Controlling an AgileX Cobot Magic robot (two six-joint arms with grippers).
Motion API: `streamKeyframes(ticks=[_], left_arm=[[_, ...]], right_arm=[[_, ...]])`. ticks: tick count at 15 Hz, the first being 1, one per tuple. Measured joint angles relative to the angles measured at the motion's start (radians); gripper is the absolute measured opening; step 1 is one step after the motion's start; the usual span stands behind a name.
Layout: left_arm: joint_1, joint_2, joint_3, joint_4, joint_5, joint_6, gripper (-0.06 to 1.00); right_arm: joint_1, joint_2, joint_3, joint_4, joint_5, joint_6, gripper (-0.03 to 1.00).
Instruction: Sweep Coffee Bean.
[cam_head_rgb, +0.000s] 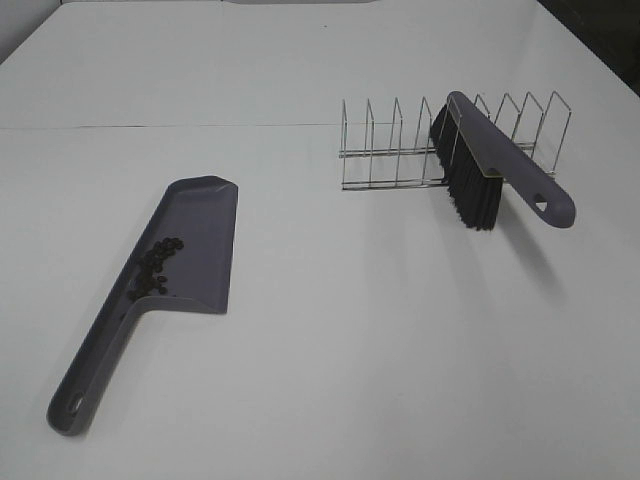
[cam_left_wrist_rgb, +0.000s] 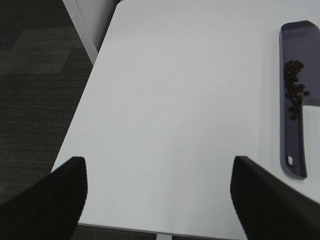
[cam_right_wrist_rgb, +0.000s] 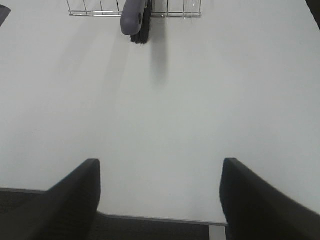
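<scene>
Only the robot's fingers show, and only in the wrist views; the high camera catches none of its body. The left gripper (cam_left_wrist_rgb: 157, 200) appears as two matte black fingers (cam_left_wrist_rgb: 55, 200) with broad, rounded upper edges. The right gripper (cam_right_wrist_rgb: 160, 200) looks alike: two plain black fingers (cam_right_wrist_rgb: 265, 200), smooth-faced. No cables, screws or markings can be made out.

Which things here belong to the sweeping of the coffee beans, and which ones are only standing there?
Belong to the job:
coffee beans, already lying in the dustpan
dustpan, flat on the table
brush, resting in the rack

Only standing there:
wire rack, which just holds the brush
white table
</scene>
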Motion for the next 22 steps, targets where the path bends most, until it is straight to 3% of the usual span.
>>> streamKeyframes(ticks=[3, 6, 9, 22], left_arm=[[0.0, -0.026, 0.011, -0.017, 0.0, -0.015, 0.7], [0.0, -0.027, 0.034, -0.043, -0.072, -0.025, 0.7], [0.0, -0.031, 0.063, -0.139, -0.137, 0.038, 0.7], [0.0, -0.031, 0.063, -0.158, -0.141, 0.058, 0.7]], right_arm=[[0.0, 0.0, 0.045, 0.0, -0.095, -0.017, 0.59], [0.0, 0.0, 0.048, 0.0, -0.112, -0.018, 0.59], [0.0, 0.0, 0.048, 0.008, -0.113, -0.018, 0.59], [0.0, -0.005, 0.048, 0.008, -0.113, -0.018, 0.59]])
